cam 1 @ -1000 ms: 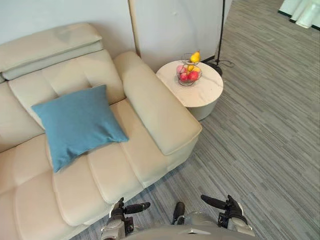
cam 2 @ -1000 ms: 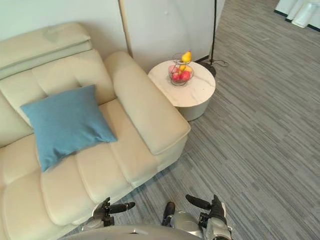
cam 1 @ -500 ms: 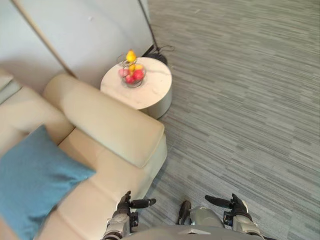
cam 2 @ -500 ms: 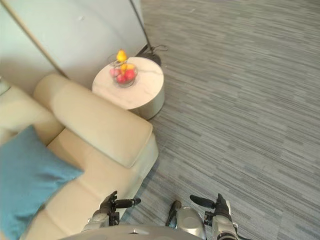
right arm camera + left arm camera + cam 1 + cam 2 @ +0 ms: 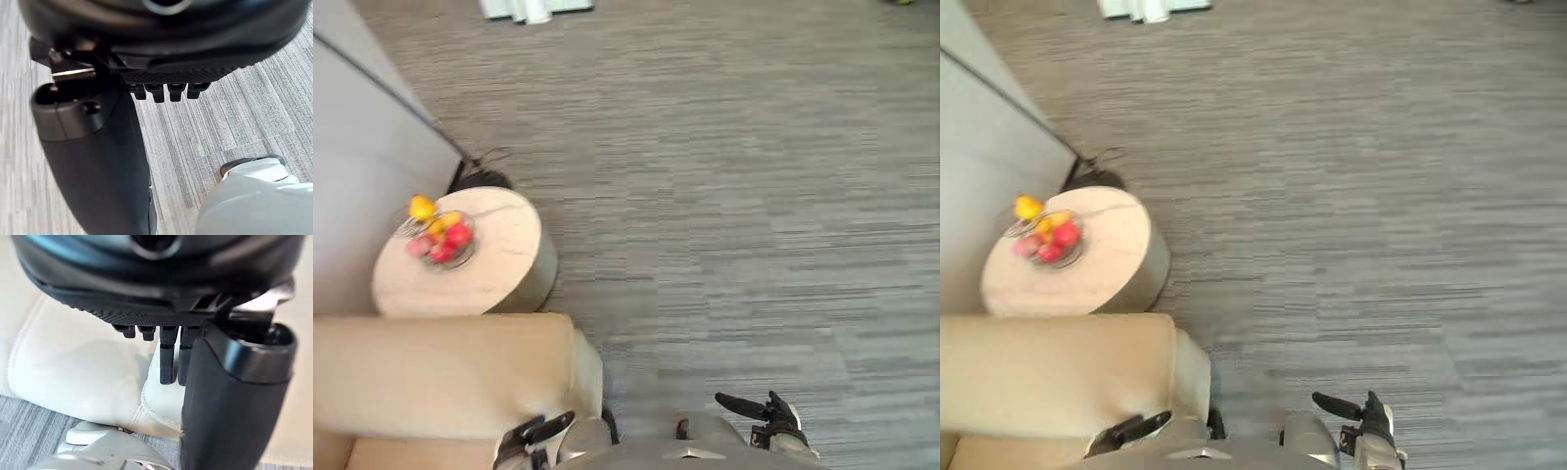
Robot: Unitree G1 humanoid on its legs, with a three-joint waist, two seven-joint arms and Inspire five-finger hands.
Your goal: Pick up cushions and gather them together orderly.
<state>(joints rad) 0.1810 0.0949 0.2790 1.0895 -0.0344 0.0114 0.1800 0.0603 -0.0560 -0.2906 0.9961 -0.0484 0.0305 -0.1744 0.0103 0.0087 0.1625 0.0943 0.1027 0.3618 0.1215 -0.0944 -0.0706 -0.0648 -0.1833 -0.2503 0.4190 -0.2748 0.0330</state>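
Note:
The cream sofa's armrest (image 5: 440, 372) lies along the lower left of the left eye view. My left hand (image 5: 533, 431) hangs low beside the armrest's end, thumb out, fingers relaxed and holding nothing. In the left wrist view the pale sofa leather (image 5: 73, 367) shows just past that hand (image 5: 234, 396). My right hand (image 5: 766, 411) hangs over the grey carpet, also open with nothing in it. The right wrist view shows carpet (image 5: 230, 112) beyond that hand (image 5: 93, 161).
A round pale side table (image 5: 504, 279) stands just beyond the armrest, bearing a wire basket of fruit (image 5: 437, 240). A dark lamp base (image 5: 480, 181) sits behind it by the grey wall (image 5: 362, 147). White objects (image 5: 524, 10) stand at the far edge. Striped carpet (image 5: 734, 215) stretches to the right.
The camera has swung to the right: the blue cushion and most of the sofa have passed out of the picture. Both hands hang as before.

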